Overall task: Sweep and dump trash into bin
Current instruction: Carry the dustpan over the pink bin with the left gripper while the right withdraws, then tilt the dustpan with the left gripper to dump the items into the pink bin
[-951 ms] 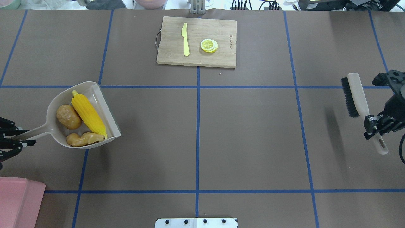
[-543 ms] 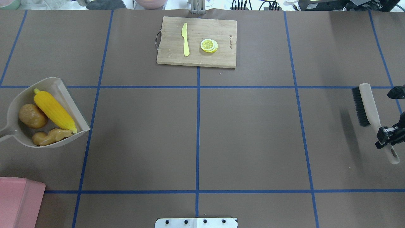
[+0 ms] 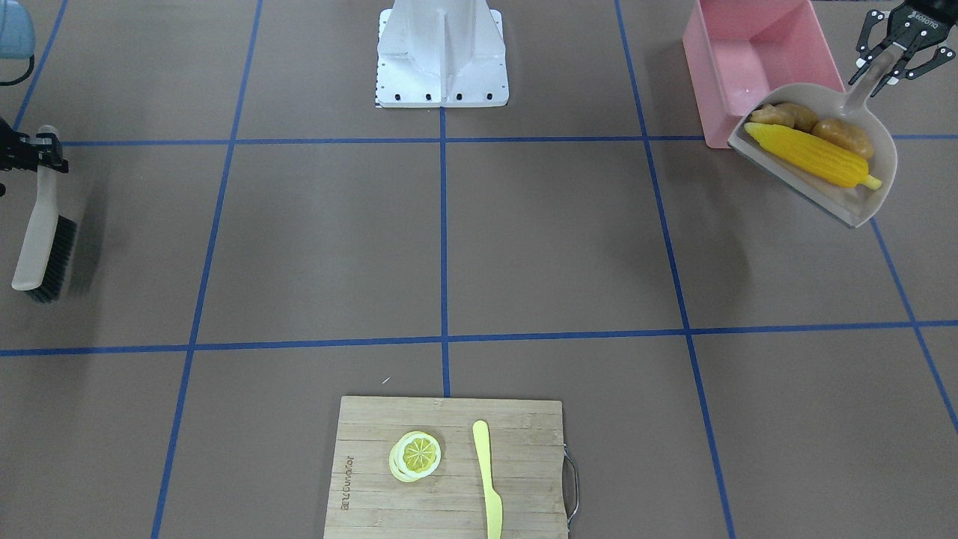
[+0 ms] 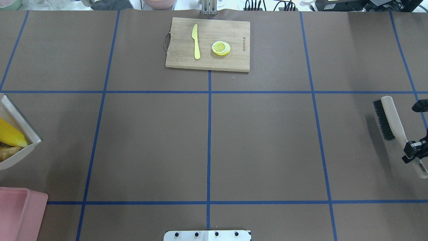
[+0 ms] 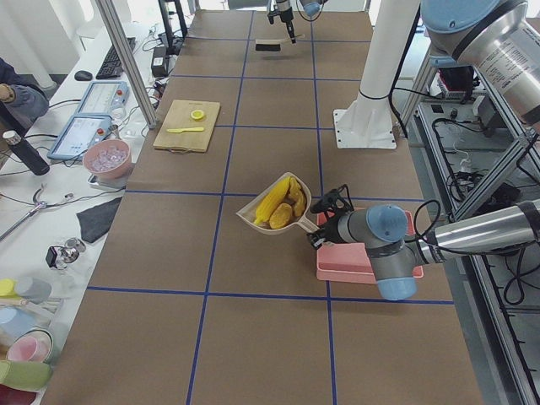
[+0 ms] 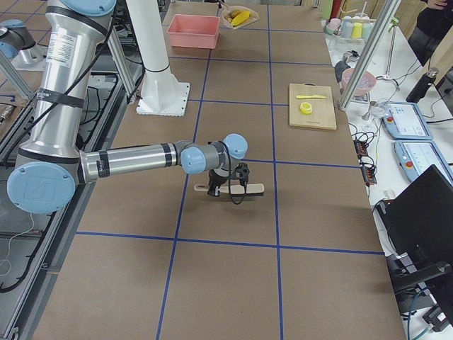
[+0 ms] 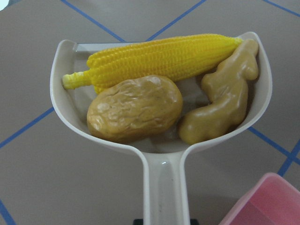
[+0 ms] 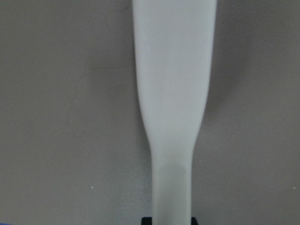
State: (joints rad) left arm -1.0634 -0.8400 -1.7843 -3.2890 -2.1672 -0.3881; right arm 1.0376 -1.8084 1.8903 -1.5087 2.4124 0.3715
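We swing the dustpan [image 4: 20,124] farther to our left, now mostly past the overhead view's edge and closer to the bin [image 4: 33,207]. Our right gripper [image 4: 414,152] pulls the brush [image 4: 397,124] slightly back toward us.

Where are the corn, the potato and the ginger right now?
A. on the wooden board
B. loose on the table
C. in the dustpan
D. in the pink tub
C: the corn, the potato and the ginger all lie in the dustpan, which the left hand holds by its handle near the pink tub.
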